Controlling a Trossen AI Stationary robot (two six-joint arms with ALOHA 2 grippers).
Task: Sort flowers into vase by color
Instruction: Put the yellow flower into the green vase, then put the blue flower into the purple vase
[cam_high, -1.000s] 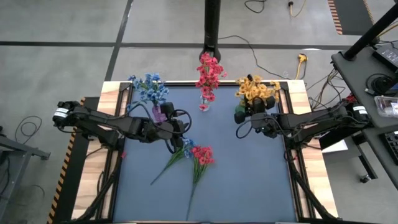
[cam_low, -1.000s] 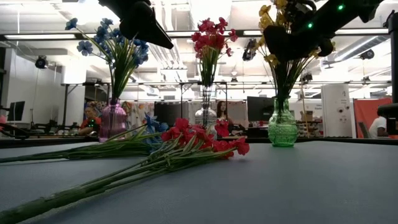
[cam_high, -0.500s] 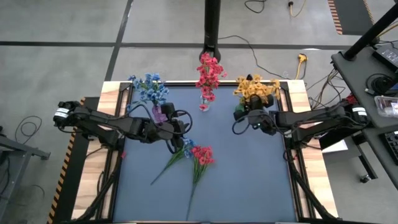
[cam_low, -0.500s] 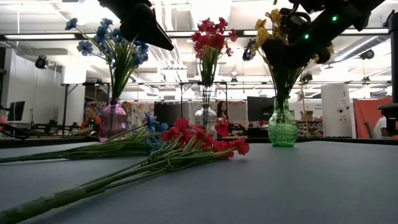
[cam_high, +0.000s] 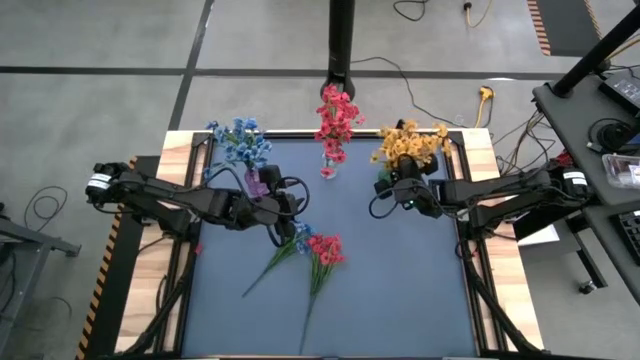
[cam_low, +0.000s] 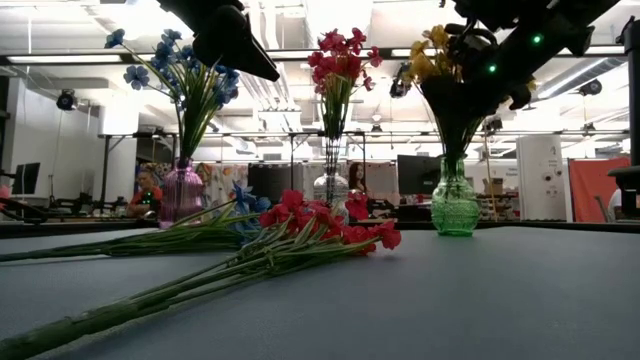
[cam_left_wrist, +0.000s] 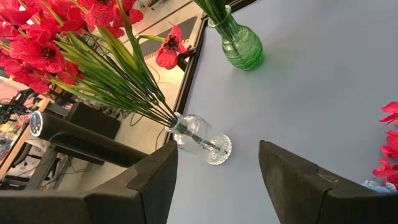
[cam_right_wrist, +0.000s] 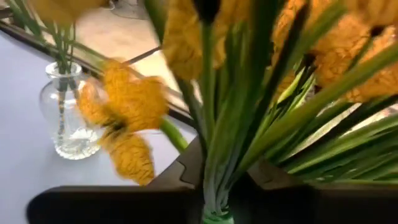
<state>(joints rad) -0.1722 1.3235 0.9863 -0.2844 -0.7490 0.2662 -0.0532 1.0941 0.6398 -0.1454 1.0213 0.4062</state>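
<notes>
we see the right gripper (cam_high: 398, 188) up at the yellow flowers (cam_high: 408, 143), which stand in the green vase (cam_low: 455, 211). in the right wrist view the stems run down between its fingers (cam_right_wrist: 180, 177), so we think it is pinching them. if it pulls sideways now, the stems could drag the vase over, or a sprig could slip out and fall.

the left gripper (cam_high: 281, 207) hangs above the mat with its fingers (cam_left_wrist: 149, 186) wide apart and nothing in them. below it lie a blue sprig (cam_high: 298, 238) and a red sprig (cam_high: 326, 250), not sorted yet. if it drops too fast, it could squash the blossoms or grab both stems at once.

the blue flowers (cam_high: 240, 140) sit in the pink vase (cam_low: 182, 192), and the red flowers (cam_high: 336, 115) in the clear vase (cam_left_wrist: 204, 140).

the table (cam_high: 420, 290) has a flat blue-grey mat. behind it is a big bright room with screens, and a person (cam_low: 146, 188) sits far off.
</notes>
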